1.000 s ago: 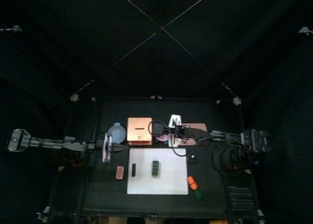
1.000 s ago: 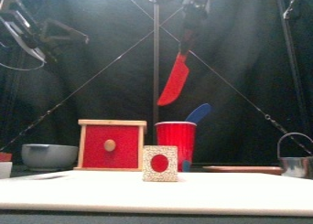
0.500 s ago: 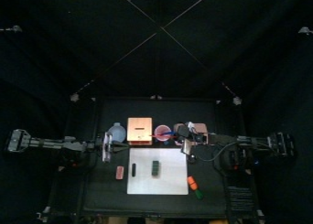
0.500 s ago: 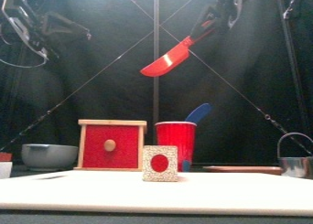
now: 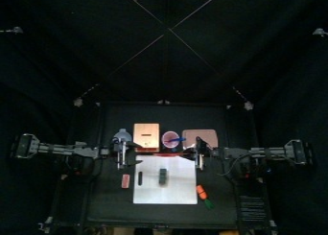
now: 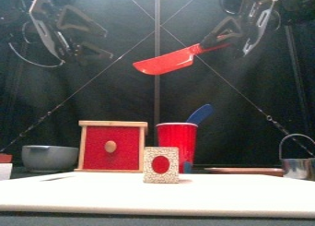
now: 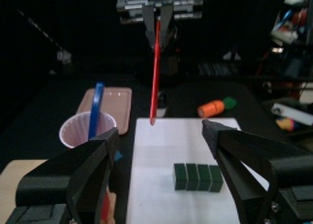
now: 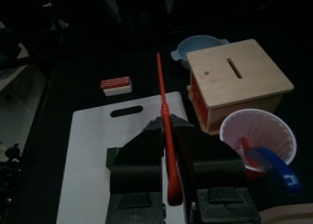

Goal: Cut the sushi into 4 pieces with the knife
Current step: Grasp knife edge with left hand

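Observation:
The dark green sushi roll (image 5: 164, 176) lies on the white cutting board (image 5: 183, 189); in the front view its end (image 6: 160, 164) faces me. My right gripper (image 5: 194, 155) is shut on the red knife (image 6: 167, 61), which hangs nearly level high above the board. In the right wrist view the red knife (image 8: 167, 127) runs out between the jaws of the right gripper (image 8: 169, 144). My left gripper (image 7: 159, 141) stands wide open with nothing in it, at the board's left rear corner, facing the sushi roll (image 7: 199, 176). The blue knife (image 6: 197, 113) stays in the red cup (image 6: 176, 142).
The wooden box (image 5: 145, 138), red cup (image 5: 172, 138) and pink tray (image 5: 205, 137) line the back of the board, with the blue-grey bowl (image 5: 122, 136) at the left. An orange toy (image 5: 201, 192) lies right of the board, a red-white toy (image 5: 126, 180) left.
The right arm carried the red knife away from above the cup toward the board, tipping it from hanging upright to nearly level. The left gripper opened wide.

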